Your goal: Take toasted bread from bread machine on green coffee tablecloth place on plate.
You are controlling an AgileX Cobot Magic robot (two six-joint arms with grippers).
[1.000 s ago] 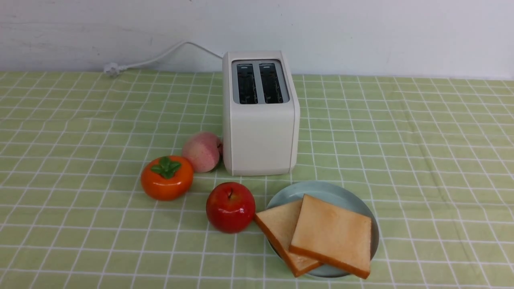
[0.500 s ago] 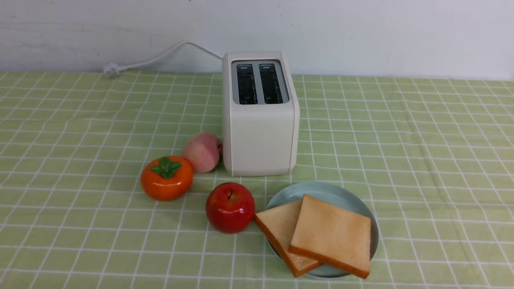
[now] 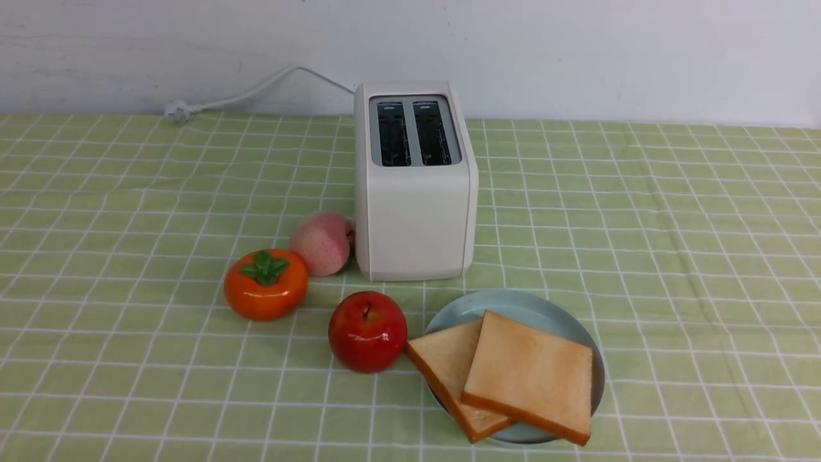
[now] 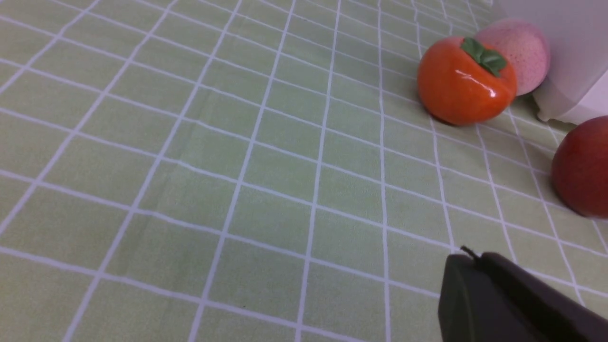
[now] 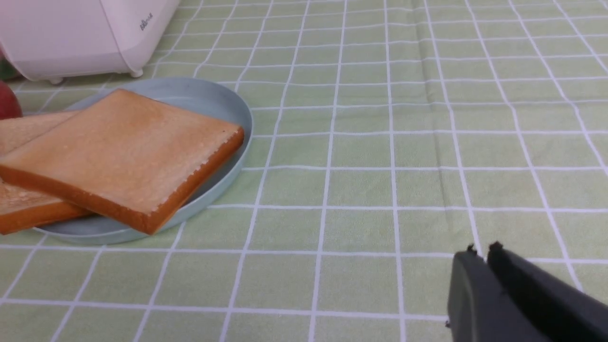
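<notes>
Both golden-tan toast slices (image 5: 118, 156) lie on the pale blue-green plate (image 5: 223, 104) beside my empty, nearly closed right pincer (image 5: 482, 251), so I judge only retreat remains.

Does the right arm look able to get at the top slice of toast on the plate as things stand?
Probably yes: only bare green cloth lies between the right gripper and the top slice, which lies uncovered on the plate.

I see a yellow-green cloth (image 3: 673, 256) gridded in white, a cream toaster (image 3: 415, 218), golden toast (image 3: 529, 375) with orange-brown crust, and a blue-green plate (image 3: 513, 303).
</notes>
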